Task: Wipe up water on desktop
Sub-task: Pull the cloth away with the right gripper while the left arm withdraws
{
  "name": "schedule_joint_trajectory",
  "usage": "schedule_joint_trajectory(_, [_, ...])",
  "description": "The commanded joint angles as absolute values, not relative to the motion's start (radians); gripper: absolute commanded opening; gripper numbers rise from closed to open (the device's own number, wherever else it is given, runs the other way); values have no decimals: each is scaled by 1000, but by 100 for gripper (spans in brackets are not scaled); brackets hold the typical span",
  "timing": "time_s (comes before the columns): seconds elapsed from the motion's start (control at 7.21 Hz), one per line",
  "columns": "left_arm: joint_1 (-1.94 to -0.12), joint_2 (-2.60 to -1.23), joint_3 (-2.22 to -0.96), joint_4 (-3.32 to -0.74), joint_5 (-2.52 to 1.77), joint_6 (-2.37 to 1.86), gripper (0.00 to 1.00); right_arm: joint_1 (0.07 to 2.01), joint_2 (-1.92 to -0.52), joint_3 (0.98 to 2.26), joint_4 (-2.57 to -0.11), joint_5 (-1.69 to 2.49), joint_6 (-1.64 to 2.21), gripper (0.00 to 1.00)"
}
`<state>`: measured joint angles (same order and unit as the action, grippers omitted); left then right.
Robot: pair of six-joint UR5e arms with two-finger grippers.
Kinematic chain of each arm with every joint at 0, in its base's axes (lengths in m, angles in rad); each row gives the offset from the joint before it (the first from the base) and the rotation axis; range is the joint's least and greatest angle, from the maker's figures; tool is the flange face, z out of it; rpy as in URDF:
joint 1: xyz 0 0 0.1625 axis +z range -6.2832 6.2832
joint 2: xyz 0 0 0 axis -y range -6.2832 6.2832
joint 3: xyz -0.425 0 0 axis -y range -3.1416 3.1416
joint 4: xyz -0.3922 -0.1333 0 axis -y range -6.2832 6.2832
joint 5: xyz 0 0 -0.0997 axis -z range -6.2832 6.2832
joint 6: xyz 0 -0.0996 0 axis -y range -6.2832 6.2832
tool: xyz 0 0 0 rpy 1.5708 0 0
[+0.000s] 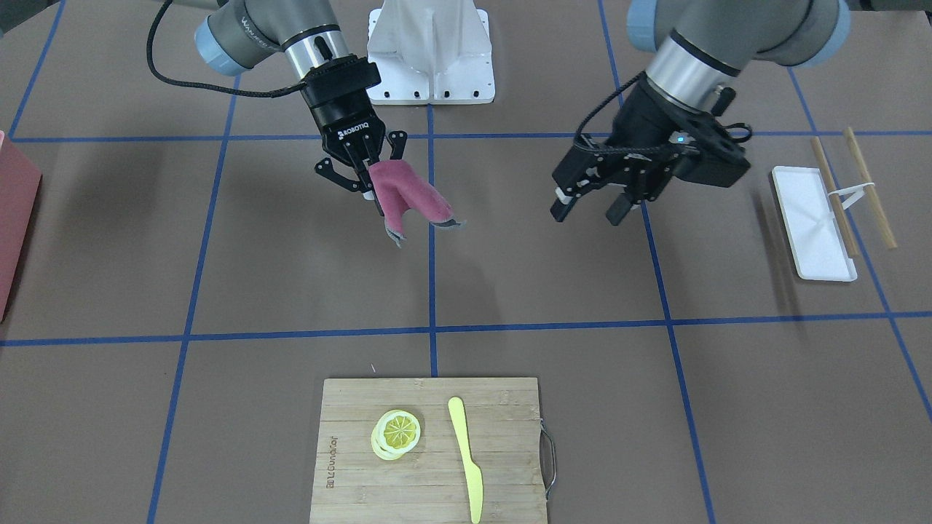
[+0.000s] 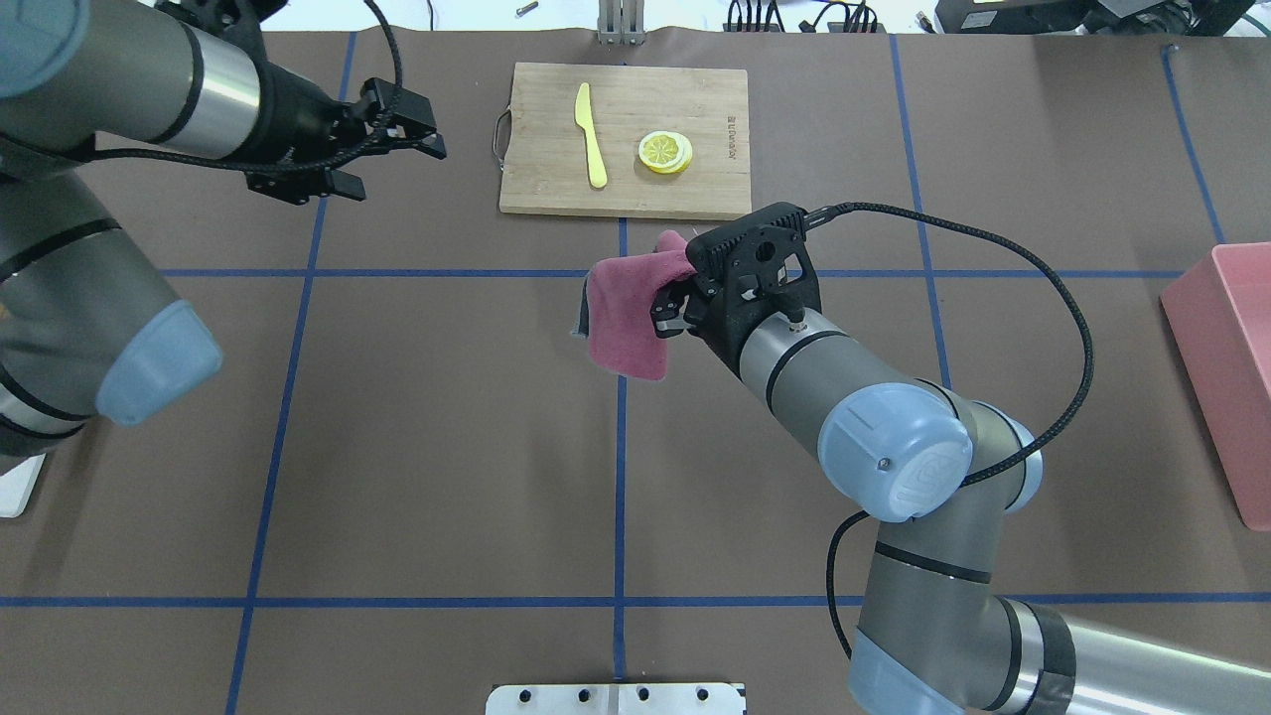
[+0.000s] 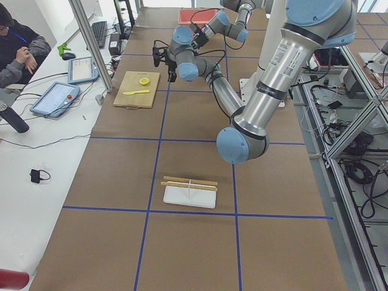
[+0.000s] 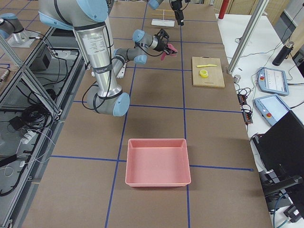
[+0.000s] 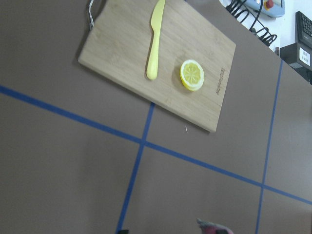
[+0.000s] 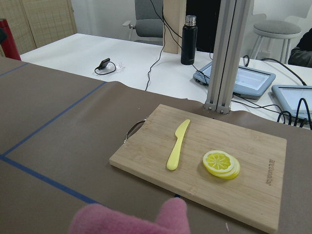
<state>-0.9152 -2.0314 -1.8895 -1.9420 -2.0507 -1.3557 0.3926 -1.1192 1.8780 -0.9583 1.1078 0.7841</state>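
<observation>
"ROBOTIQ" is printed in white on the black body above the right arm's [image 1: 277,29] jaws. The lettering on the arm's grey sleeve is too blurred to read. At the far left edge sits a pink bin [image 1: 14,218]. Next, the right arm's jaws pinch a pink cloth [image 1: 408,196], which hangs over the brown tabletop [image 1: 291,276] by the central blue tape line. The tabletop spreads under everything. Nearer the camera lies a bamboo cutting board [image 1: 429,407] with a burnt-in mark I cannot read, carrying lemon slices [image 1: 397,431] and a yellow knife [image 1: 466,466], apart. Further right, the left arm's [image 1: 699,44] jaws are spread and empty. Last comes a white tray [image 1: 812,225] with clipped wooden sticks [image 1: 834,196].
</observation>
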Motion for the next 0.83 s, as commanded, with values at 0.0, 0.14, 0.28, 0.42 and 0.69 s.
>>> schedule_joint_trajectory(0.0, [-1049, -1900, -1882, -1940, -2069, -1025, 98, 455, -1138, 1876, -963, 1168, 775, 0])
schedule_joint_trajectory(0.14, [-1102, -1840, -1873, -1940, -2071, -823, 98, 487, -1156, 1876, -965, 1208, 770, 0])
schedule_joint_trajectory(0.28, [-1170, -1794, -1850, -1924, -2071, -593, 98, 526, -1163, 1876, -968, 1256, 755, 0])
schedule_joint_trajectory(0.42, [-1265, -1783, -1827, -1840, -2094, -370, 98, 550, -1178, 1878, -1001, 1284, 750, 0])
schedule_joint_trajectory(0.69, [-1491, -1784, -1749, -1641, -2129, -9, 98, 586, -1181, 1882, -1142, 1298, 765, 0])
